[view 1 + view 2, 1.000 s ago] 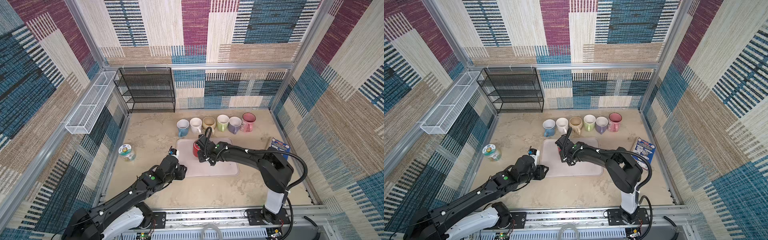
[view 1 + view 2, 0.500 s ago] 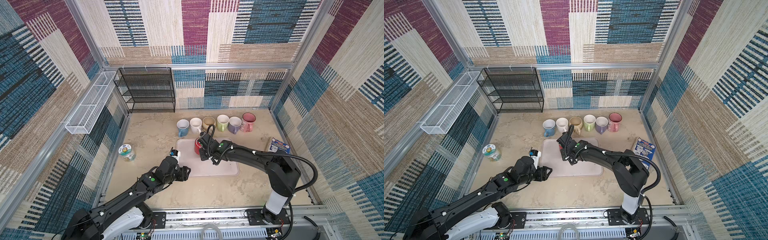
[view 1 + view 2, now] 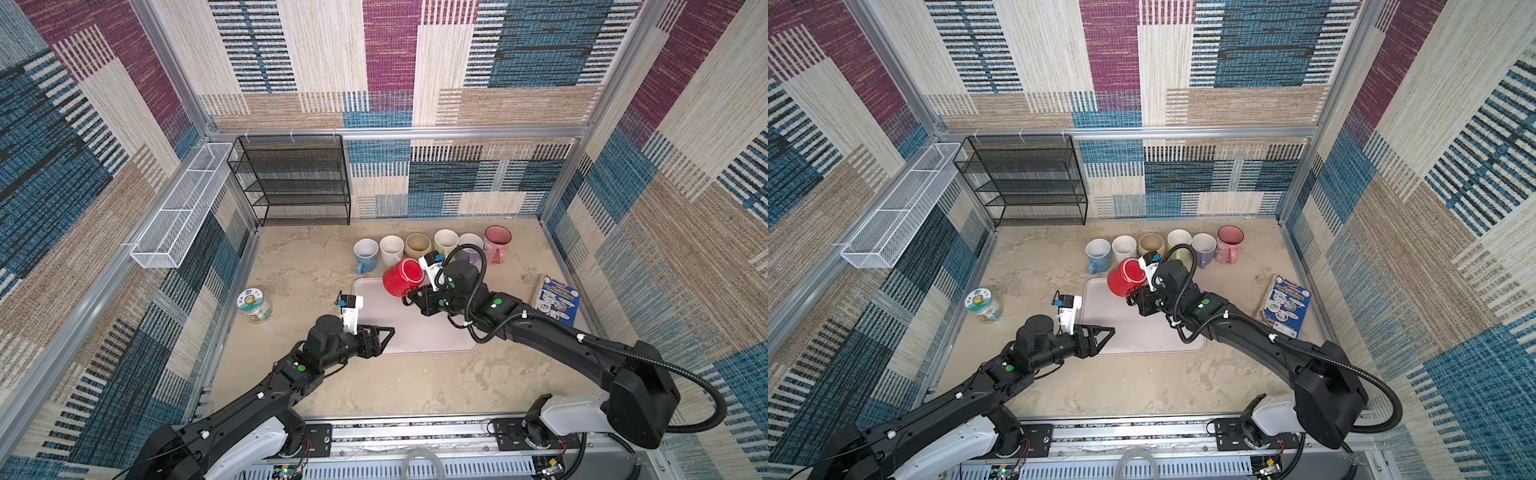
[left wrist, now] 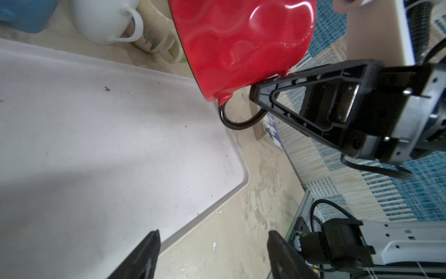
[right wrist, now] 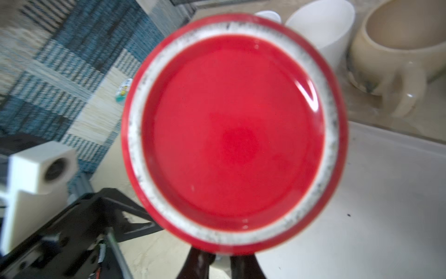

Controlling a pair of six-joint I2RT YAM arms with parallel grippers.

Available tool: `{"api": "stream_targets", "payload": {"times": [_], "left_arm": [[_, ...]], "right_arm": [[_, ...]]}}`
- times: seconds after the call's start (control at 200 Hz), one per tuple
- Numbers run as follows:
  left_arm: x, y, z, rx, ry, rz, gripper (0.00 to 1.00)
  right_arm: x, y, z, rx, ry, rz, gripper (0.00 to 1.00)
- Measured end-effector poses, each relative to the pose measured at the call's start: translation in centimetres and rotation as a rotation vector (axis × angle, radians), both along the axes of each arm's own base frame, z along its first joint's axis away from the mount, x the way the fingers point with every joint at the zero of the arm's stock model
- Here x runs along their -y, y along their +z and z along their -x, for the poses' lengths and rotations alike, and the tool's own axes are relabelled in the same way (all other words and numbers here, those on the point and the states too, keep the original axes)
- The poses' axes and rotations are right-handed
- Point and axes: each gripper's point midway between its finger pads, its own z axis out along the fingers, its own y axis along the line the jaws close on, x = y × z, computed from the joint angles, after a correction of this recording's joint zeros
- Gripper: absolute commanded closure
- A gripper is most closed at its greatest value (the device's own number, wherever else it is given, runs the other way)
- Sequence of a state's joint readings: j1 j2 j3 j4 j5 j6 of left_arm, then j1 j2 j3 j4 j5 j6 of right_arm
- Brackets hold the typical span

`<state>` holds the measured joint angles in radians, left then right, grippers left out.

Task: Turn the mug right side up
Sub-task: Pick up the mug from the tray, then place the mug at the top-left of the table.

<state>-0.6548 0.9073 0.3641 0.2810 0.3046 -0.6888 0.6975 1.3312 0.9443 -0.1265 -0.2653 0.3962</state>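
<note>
Left pincer (image 3: pixel 384 336) has opened up. Its two fingers now stand wide apart with nothing between them, low over the near corner of the white tray (image 3: pixel 432 351). Next along, the red mug (image 3: pixel 401 277) is not sitting on the tray any more. It has been lifted and hangs in the air over the tray's far edge, just in front of the row of mugs (image 3: pixel 432 245) on the worktop (image 3: pixel 415 386). It leans over, bottom toward the right arm, mouth pointing down and left. Then comes the right pincer (image 3: pixel 411 297), pressed tight on the mug's dark handle (image 4: pixel 241 124). I think the turn has started, but the mouth does not face up yet.
</note>
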Motion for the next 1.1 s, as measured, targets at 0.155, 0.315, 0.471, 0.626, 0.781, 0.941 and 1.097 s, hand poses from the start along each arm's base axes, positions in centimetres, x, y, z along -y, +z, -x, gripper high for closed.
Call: {"api": "stream_targets", "payload": {"times": [0.155,0.315,0.471,0.626,0.781,0.941,1.097], "left_arm": [[0.6,2.5,-1.0,0.049,-0.017,0.136,0.30],[1.2,5.1,-1.8,0.092,-0.048,0.275,0.35],[1.8,8.1,-2.0,0.151,-0.092,0.393,0.38],[2.5,11.3,-1.6,0.220,-0.161,0.486,0.41],[2.8,13.5,-1.0,0.265,-0.216,0.531,0.44],[2.8,14.0,-1.1,0.275,-0.218,0.537,0.48],[2.9,14.2,-1.4,0.278,-0.213,0.539,0.51]], "right_arm": [[0.3,3.7,1.3,0.061,0.080,-0.150,1.00],[0.7,6.1,2.8,0.103,0.149,-0.258,1.00],[0.9,8.0,4.1,0.124,0.217,-0.340,1.00],[0.8,9.2,4.9,0.126,0.266,-0.386,1.00],[0.7,9.7,5.5,0.122,0.298,-0.413,1.00],[0.6,10.2,5.6,0.133,0.317,-0.436,1.00],[0.4,10.6,5.4,0.138,0.324,-0.458,1.00]]}}
